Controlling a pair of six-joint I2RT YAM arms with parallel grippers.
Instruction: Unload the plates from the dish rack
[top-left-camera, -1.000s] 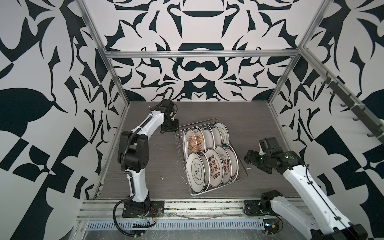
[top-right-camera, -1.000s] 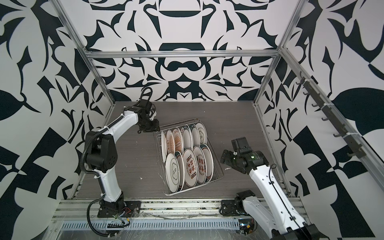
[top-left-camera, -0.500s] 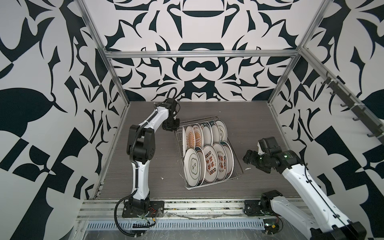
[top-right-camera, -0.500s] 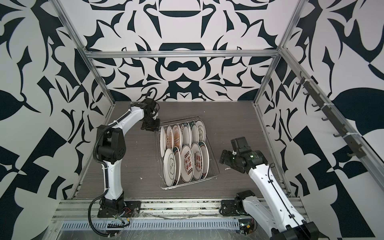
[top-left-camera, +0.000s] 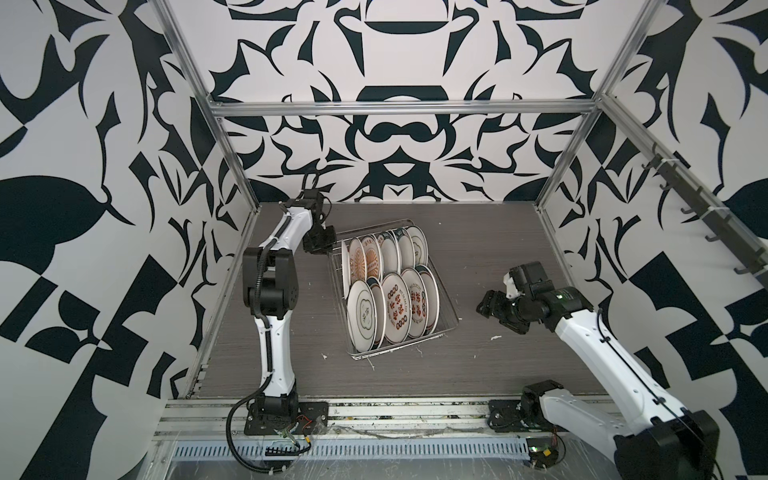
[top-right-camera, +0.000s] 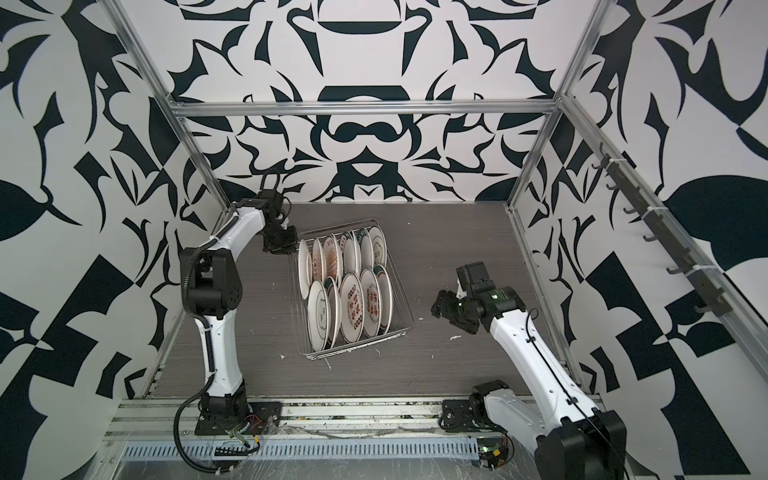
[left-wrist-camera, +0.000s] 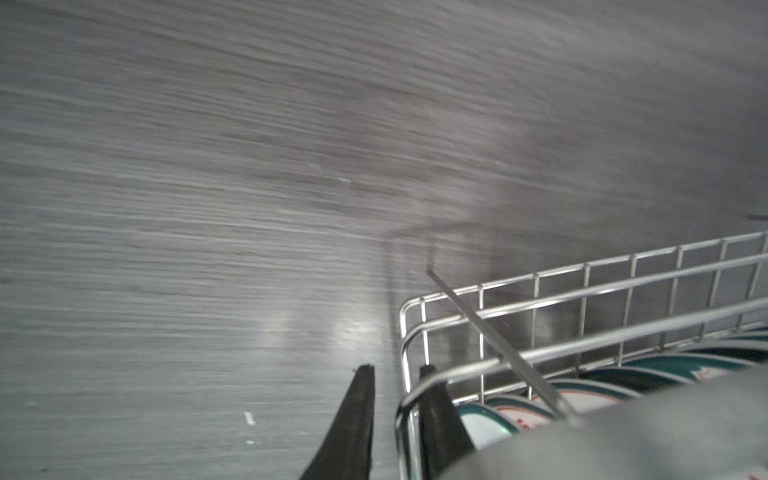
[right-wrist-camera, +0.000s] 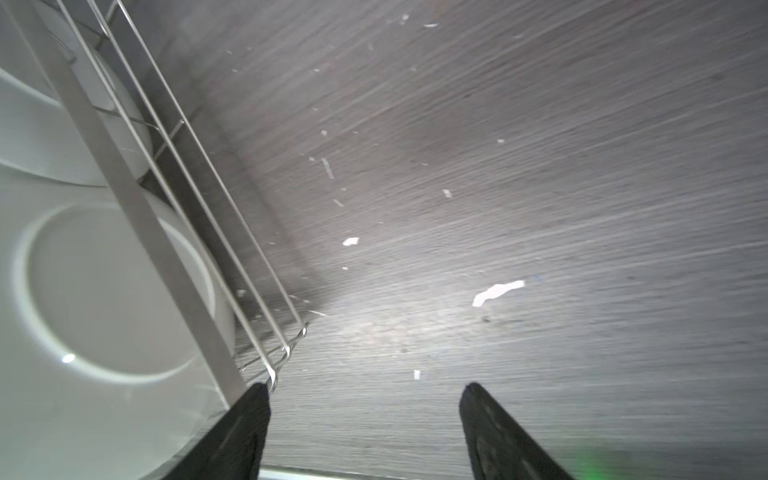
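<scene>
Left wrist view: left gripper straddles the dish rack corner.

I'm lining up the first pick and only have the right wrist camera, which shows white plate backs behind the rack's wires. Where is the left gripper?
Observer: The left gripper is at the far corner of the dish rack, on the side of the left arm, one finger inside the wire wall, one outside.
Operator: How are the plates arranged?
Observer: The plates stand on edge in two rows, printed faces turned toward the left arm.
Operator: Any unloaded yet?
Observer: None lies on the table outside the rack.
</scene>
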